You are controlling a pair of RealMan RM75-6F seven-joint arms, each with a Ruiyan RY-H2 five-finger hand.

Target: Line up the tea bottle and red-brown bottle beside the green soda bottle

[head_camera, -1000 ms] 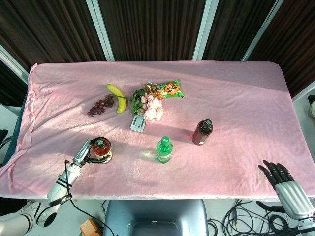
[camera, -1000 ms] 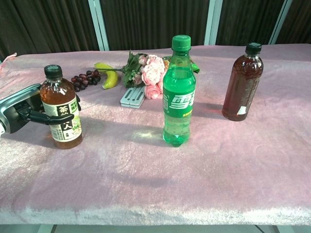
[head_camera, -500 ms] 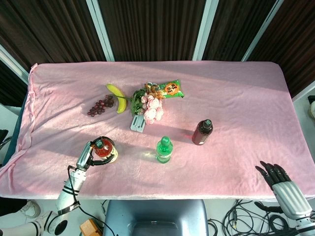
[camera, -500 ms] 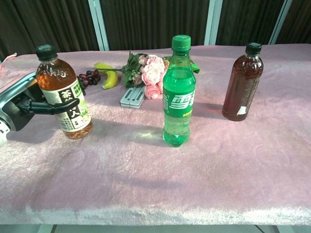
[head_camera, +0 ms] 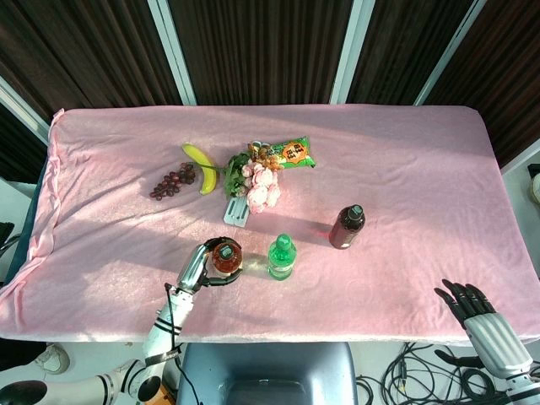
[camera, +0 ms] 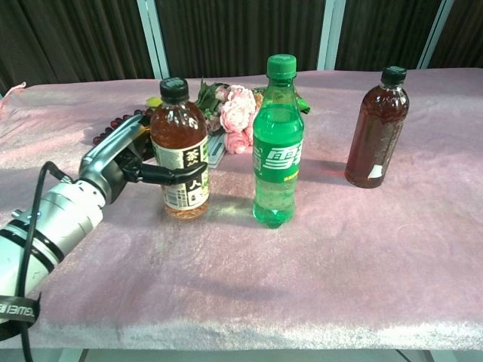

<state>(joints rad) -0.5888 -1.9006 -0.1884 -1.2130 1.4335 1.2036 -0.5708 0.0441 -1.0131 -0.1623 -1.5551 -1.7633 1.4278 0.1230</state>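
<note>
My left hand grips the tea bottle, an amber bottle with a black cap and a white-green label; it also shows as the left hand around the tea bottle. The bottle is held upright slightly above the table, just left of the green soda bottle, with a small gap between them. The red-brown bottle stands alone further right and back. My right hand hangs at the table's near right edge, fingers spread, holding nothing.
Behind the bottles lie pink flowers on a white holder, a banana, dark grapes and a green snack packet. The pink cloth covers the whole table.
My left hand has carried the tea bottle rightward across the table, from the near left to just beside the green soda bottle. The right hand has barely shifted.
</note>
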